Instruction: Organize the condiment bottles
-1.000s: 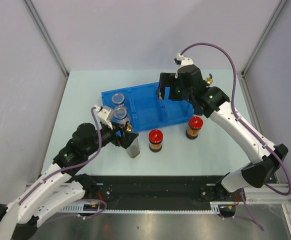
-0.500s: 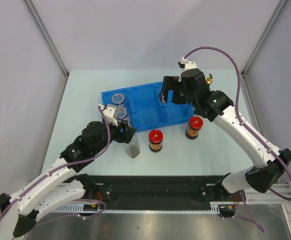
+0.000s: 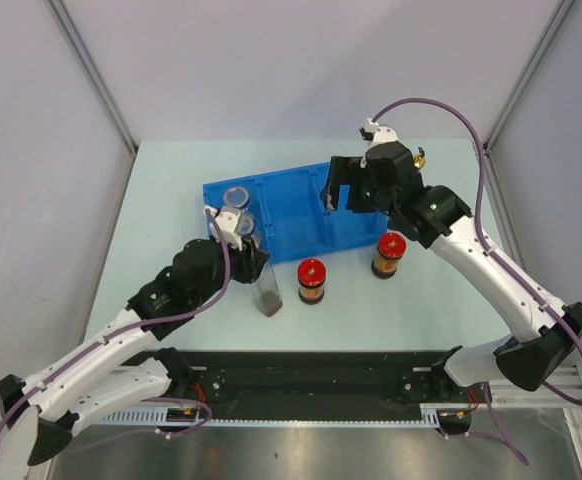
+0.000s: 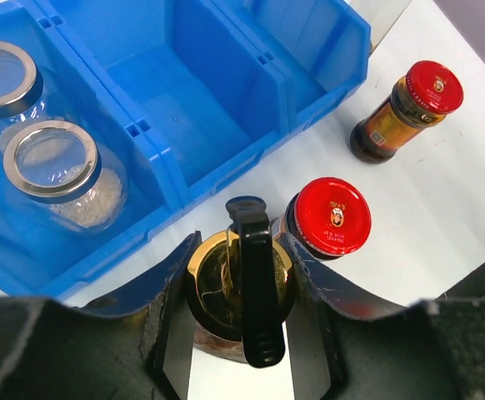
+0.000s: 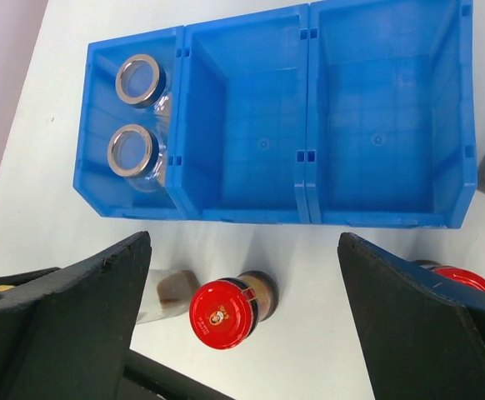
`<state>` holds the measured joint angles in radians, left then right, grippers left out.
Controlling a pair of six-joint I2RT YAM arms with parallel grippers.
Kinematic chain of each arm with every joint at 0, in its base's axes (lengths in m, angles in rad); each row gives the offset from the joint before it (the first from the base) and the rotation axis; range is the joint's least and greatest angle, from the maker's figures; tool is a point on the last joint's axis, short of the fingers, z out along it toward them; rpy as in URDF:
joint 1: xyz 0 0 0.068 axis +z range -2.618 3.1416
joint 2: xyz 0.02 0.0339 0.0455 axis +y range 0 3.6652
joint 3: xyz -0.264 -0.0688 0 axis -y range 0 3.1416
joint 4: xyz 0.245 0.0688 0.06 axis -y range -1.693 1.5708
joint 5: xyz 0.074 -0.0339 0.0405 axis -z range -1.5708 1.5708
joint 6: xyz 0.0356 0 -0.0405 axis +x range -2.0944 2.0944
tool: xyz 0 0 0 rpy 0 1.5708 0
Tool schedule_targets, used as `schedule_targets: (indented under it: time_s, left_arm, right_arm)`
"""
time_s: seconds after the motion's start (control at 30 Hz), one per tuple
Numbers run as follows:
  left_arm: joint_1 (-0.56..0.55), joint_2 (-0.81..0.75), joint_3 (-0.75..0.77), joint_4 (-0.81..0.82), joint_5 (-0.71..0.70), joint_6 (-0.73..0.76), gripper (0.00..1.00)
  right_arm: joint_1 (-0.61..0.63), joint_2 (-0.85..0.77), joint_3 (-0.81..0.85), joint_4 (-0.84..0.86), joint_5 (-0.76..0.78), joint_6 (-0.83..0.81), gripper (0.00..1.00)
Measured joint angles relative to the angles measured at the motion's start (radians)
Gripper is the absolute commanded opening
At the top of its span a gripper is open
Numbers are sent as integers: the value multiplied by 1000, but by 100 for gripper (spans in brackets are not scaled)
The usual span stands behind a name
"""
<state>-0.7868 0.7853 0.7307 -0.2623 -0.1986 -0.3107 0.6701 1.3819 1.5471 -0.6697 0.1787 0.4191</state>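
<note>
Looking down from the top camera, I get the whole cell: pale grey walls (image 3: 271, 60) around a mint-green table (image 3: 171, 180), with 2 arms reaching in from the near edge. The blue tray (image 3: 291, 205) with 3 compartments lies mid-table, and only the right wrist camera shows all 3 bins straight on. The right gripper (image 3: 341, 190) hangs above the right end of the tray with its jaws spread wide and nothing between them. The left gripper (image 3: 255, 263) is down in front of the tray's left compartment, and from above its wrist hides the grip. My left wrist view settles it: the fingers (image 4: 167, 283) are clenched on the gold cap of 1 tall clear bottle (image 4: 207, 279), which stands on the table just beside a red lid. I count 2 red-lidded jars (image 3: 312, 279), both on the table in front of the tray and apart from each other. I also count 2 clear jars (image 4: 55, 162), side by side in the left compartment. A second gold spout (image 3: 421, 157) peeks from behind the right arm, and its body is hidden.
</note>
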Motion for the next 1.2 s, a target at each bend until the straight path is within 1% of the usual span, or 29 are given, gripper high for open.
schedule_targets:
  time_s: [0.03, 0.07, 0.37, 0.53, 0.8, 0.97, 1.2]
  left_arm:
    - [-3, 6, 6, -5, -3, 0, 2]
    - [-5, 12, 12, -10, -6, 0, 0]
    - [-21, 95, 125, -102, -40, 17, 0]
    - [-23, 129, 246, -127, -61, 52, 0]
    - [-23, 216, 455, -106, -76, 108, 0]
    - [-24, 307, 557, -73, -105, 155, 0]
    - [-21, 512, 709, 3, -170, 235, 0]
  right_arm:
    - [0, -6, -3, 0, 0, 0, 100]
    - [0, -11, -7, -1, 0, 1, 100]
    - [0, -60, -38, -5, 2, 9, 100]
    - [0, -85, -59, -6, 11, 15, 100]
    - [-4, -121, -73, -14, 20, 18, 100]
    - [-9, -131, -74, -14, 24, 18, 99]
    - [-18, -139, -83, -18, 24, 16, 100]
